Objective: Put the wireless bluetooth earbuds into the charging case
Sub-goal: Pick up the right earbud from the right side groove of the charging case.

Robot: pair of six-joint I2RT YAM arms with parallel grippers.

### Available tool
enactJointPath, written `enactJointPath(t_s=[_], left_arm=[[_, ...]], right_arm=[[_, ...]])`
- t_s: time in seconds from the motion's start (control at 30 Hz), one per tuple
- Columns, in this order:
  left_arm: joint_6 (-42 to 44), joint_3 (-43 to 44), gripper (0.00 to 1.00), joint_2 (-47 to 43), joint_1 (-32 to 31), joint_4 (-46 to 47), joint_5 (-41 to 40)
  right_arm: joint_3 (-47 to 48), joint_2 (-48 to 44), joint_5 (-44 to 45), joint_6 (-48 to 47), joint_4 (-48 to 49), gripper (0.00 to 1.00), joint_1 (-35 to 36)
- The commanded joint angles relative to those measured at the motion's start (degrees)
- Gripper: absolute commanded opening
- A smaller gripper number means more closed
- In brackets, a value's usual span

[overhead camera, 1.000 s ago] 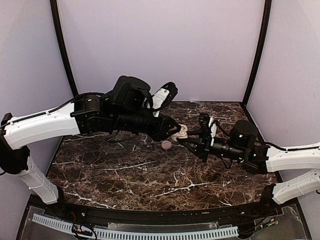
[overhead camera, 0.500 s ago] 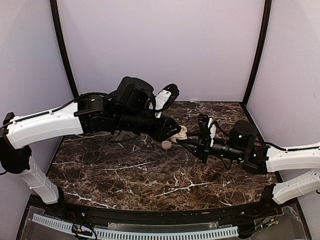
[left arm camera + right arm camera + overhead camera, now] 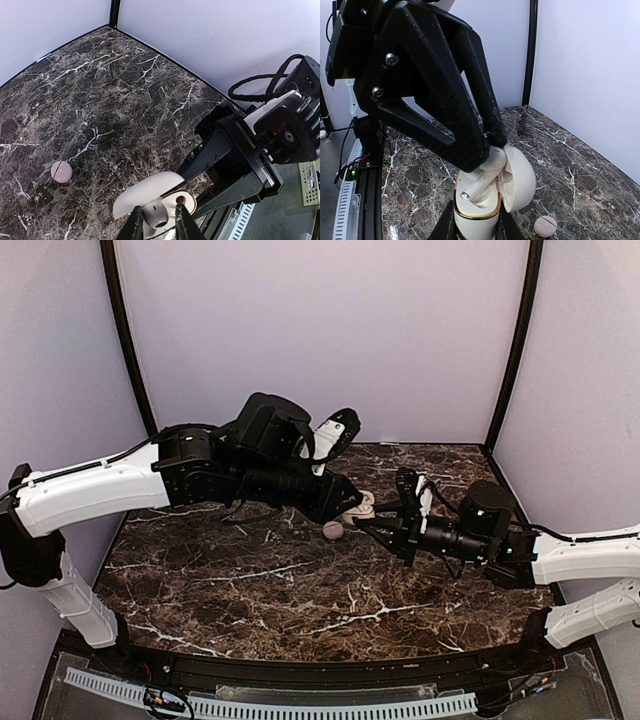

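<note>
Earbud [image 3: 155, 214] is pinched by the left gripper [image 3: 157, 227]. Just under its tips stands the open charging case [image 3: 475, 217], clamped by the right gripper [image 3: 474, 233]. It should go down straight, stem first.

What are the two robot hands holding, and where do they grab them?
The right gripper clamps the charging case by its lower body. The left gripper pinches an earbud by its rounded head.
</note>
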Motion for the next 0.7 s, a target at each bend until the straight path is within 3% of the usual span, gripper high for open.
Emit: enactJointPath(t_s=[0.0,0.33,0.67], left_arm=[[0.7,2.5,0.21,0.7,0.2,-2.1,-0.3],[1.0,3.4,0.21,1.6,0.2,-3.3,-0.3],[1.2,3.5,0.13,1.2,0.2,-3.0,-1.0]], right_arm=[[1.8,-0.9,0.6,-0.4,2.4,0.00,0.7],[1.8,-1.1,1.1,-0.5,2.4,0.00,0.8],[1.8,-0.8,0.5,-0.5,2.3,0.00,0.7]])
